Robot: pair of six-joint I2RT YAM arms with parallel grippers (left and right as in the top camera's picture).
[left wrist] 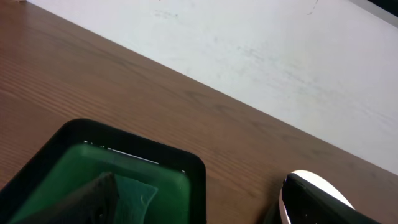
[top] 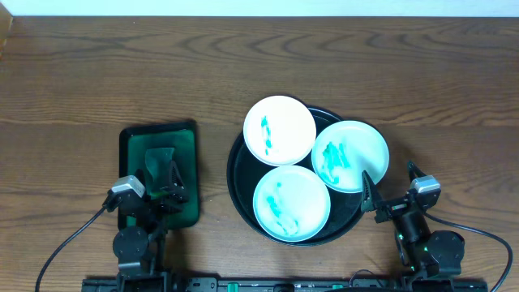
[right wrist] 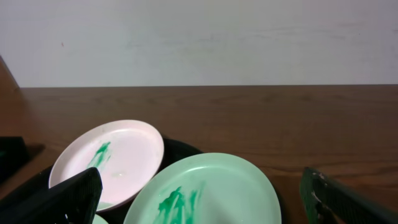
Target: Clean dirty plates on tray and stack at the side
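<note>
From overhead, finds three plates crowded on the round black tray (top: 235,174), all smeared teal: upper plate (top: 280,130), right plate (top: 350,156), lower plate (top: 292,203), the right plate overhanging the tray's rim toward the right arm. Places the right gripper (top: 369,195) just beside that plate's near edge, pointing up-table at it, fingers apparently spread. Places the left gripper (top: 166,191) well apart, over the smaller green tray (top: 126,162) with its dark cloth (top: 162,156), fingers spread. Judges the right arm clearly nearer the plates, the left nearer the cloth. From the left wrist, shows only the green tray's corner (left wrist: 193,165), the cloth (left wrist: 124,193) inside it, and off to the right a white sliver, probably a plate edge. Catches dark fingers there, set apart, so can tell that gripper is open. From the right wrist, sees both fingers (right wrist: 68,199) wide apart at the frame's lower corners, holding nothing, with the right plate (right wrist: 205,186) dead ahead and low between them, the upper plate (right wrist: 109,155) beyond to the left, and the tray (right wrist: 180,149) dark between the two. Suggests a move down to the near rim. Finds no long axis on a round plate, so any reachable stretch of rim should serve.
</note>
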